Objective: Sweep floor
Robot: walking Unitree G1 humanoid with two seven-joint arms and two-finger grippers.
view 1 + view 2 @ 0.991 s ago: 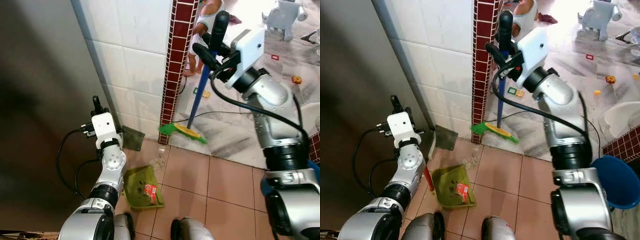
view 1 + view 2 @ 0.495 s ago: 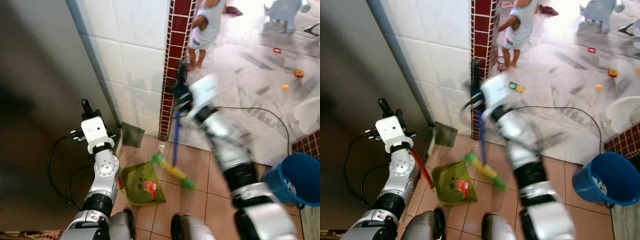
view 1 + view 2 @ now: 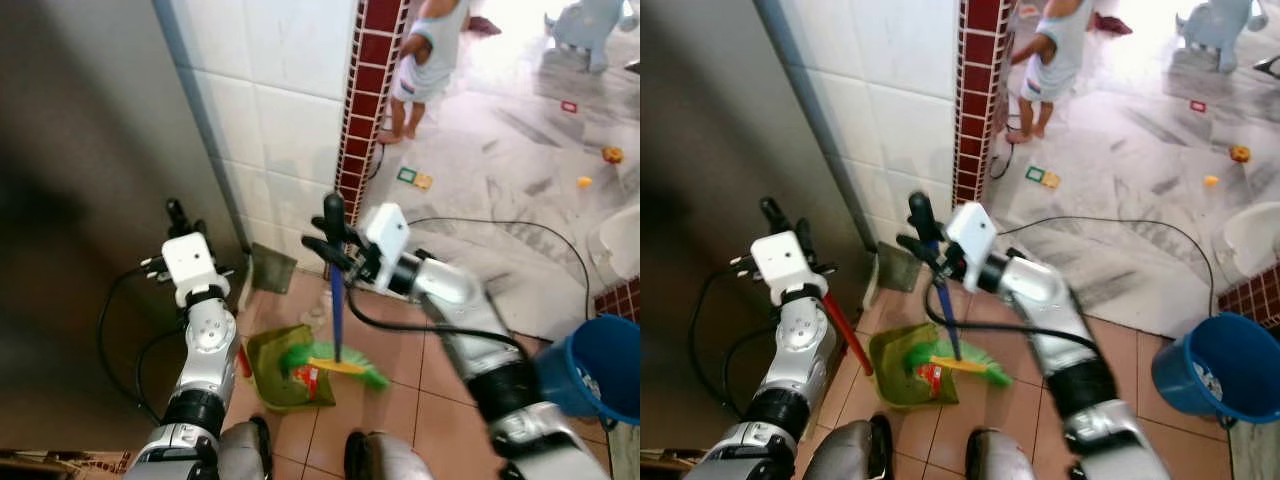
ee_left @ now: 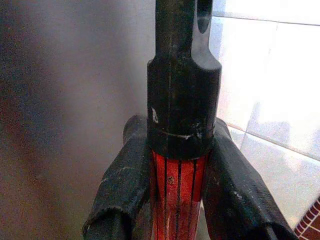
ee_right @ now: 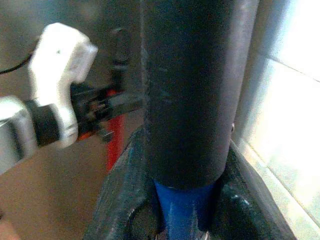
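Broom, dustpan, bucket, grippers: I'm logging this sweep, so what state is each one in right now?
Broom: upright, green bristles at the dustpan's mouth.
Dustpan: flat on the floor tiles, red wrapper inside.
Right gripper: shut on the broom's blue handle.
Left gripper: shut on the dustpan's red handle.
Blue bucket: upright on the floor; contents unclear.

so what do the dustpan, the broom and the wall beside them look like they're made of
The dustpan looks like moulded plastic: a flat, matt olive-green tray. The broom seems plastic too, with frayed green bristles on a yellow block, a blue shaft and a black grip; the shaft could be coated metal. The wall looks like glazed white ceramic tile with grout lines and a faint sheen, edged with glossy dark red tiles.
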